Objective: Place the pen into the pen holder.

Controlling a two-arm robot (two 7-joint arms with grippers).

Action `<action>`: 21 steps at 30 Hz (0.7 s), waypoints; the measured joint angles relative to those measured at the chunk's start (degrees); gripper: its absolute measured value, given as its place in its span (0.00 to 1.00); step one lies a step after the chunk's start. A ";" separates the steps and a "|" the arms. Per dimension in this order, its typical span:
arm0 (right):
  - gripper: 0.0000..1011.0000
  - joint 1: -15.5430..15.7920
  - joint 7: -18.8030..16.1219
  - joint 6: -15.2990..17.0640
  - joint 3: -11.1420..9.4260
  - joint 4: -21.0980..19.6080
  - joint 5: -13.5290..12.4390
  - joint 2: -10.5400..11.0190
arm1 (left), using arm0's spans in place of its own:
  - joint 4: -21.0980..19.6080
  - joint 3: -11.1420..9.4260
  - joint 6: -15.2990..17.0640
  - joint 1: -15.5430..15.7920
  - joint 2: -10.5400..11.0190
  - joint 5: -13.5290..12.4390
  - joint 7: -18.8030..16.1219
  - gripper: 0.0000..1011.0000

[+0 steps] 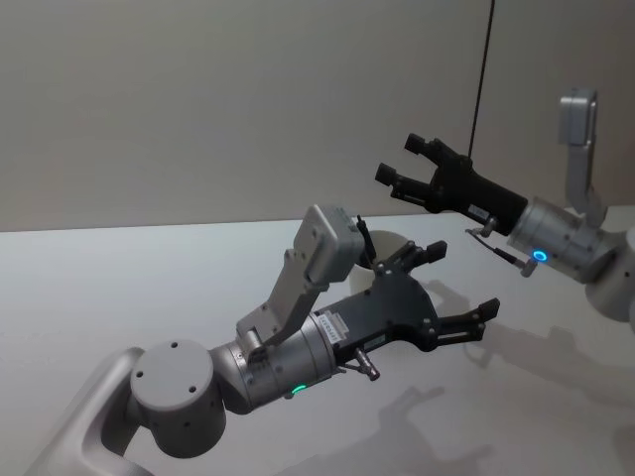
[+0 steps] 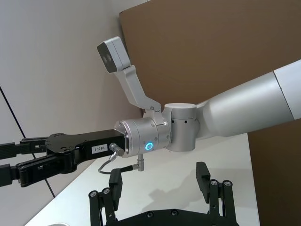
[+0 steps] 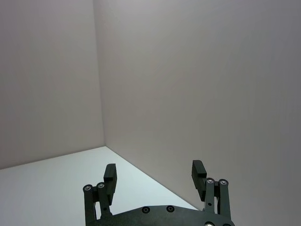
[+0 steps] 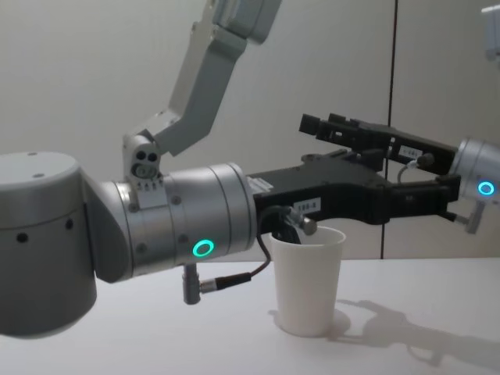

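The left gripper (image 1: 464, 290) hovers above the white counter (image 1: 119, 288), fingers spread wide and empty (its arm crosses in front of the pen holder (image 4: 306, 277), which stands upright on the counter). The right gripper (image 1: 400, 162) hangs higher, open, empty.

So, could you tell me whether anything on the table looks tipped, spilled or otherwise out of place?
Nothing stands out. The pen holder stands upright on the table, undamaged, with both the left gripper and the right gripper open and empty above it.

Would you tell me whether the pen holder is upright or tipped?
Upright: the pen holder stands on its base on the table, rim upward.
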State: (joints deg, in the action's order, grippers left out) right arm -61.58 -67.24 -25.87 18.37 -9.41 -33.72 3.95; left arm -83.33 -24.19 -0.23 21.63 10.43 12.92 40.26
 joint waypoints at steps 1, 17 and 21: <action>0.99 0.00 0.00 0.00 0.00 0.00 0.00 0.00 | 0.00 0.00 0.00 0.00 0.00 0.00 0.00 0.99; 0.99 14.20 8.95 12.32 -1.89 -28.54 1.62 6.23 | 0.00 0.00 0.00 0.00 0.00 0.00 0.00 0.99; 0.99 17.50 11.04 14.88 -2.37 -34.68 1.77 7.75 | 0.00 0.00 0.00 0.00 0.00 0.00 0.00 0.99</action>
State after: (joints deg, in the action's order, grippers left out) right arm -44.08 -56.21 -10.99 16.00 -44.08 -31.95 11.71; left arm -83.33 -24.19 -0.23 21.63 10.42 12.92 40.26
